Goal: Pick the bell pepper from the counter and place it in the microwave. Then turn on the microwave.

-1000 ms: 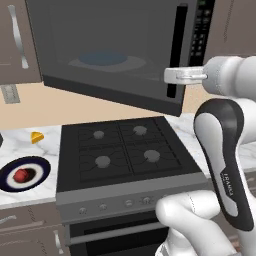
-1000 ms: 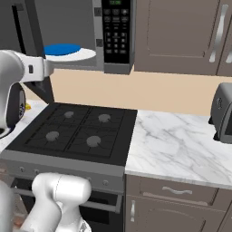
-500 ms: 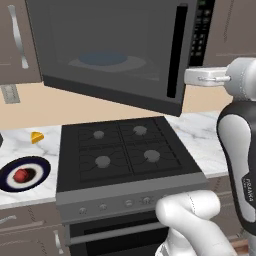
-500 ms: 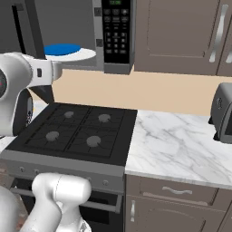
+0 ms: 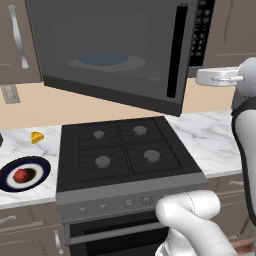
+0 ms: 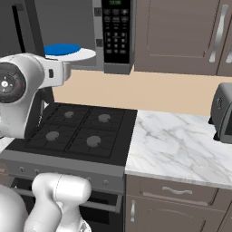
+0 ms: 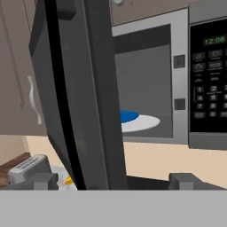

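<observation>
The microwave (image 5: 125, 55) hung above the black stovetop (image 5: 125, 155) with its door (image 5: 115, 50) swung open and its white turntable (image 6: 72, 53) holding a blue plate. The bell pepper (image 5: 21, 175) lay on a dark-rimmed plate (image 5: 41, 167) on the counter (image 5: 25, 195), to the left of the stovetop, with a small yellow wedge (image 5: 36, 137) beyond the plate toward the wall. The gripper (image 7: 115, 181) was raised to about the level of the microwave's lower edge, on the side of the stovetop opposite the plate, its jaws spread wide and holding nothing. The deciding relation: the pepper lay well apart from the gripper, lower and across the full stovetop to the left (the pepper being roundish, no long axis was evident). The forearm was held roughly level, the hand looking past the door's edge into the cavity toward the keypad (image 7: 208, 80). Judgement: the pick had not begun; the next move would call for a long swing down and left, clear of the door.
</observation>
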Tool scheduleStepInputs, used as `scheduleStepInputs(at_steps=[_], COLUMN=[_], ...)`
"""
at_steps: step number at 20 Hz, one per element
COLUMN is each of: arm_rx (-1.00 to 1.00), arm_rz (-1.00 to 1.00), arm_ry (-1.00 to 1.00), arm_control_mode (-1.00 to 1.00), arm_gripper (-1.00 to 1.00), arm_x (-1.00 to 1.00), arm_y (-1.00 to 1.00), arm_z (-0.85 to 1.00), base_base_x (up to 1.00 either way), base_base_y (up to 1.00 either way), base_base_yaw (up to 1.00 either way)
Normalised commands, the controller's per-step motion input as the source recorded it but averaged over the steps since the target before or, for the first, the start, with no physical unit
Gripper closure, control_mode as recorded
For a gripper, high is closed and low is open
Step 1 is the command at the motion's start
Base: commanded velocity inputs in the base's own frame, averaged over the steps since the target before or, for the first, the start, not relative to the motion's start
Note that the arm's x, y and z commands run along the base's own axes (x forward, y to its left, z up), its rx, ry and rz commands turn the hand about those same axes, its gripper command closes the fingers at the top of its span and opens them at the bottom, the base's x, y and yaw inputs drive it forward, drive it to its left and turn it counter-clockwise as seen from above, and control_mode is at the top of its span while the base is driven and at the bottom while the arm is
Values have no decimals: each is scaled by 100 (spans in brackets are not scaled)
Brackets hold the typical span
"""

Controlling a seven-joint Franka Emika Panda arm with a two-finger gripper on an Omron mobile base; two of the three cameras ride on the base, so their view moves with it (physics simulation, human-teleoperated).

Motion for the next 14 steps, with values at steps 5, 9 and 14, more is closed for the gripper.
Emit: scheduleStepInputs(at_steps=[5,9,14], arm_rx=[0,0,1], arm_rz=[8,7,4], arm_ry=[1,4,5], arm_control_mode=[-100,-100,-100], arm_gripper=[-100,-100,-100], arm_x=[-2,0,2], arm_y=[-11,-5,-7], arm_z=[0,0,5], base_base_x=[0,0,0], base_base_y=[0,0,0], base_base_yaw=[0,0,0])
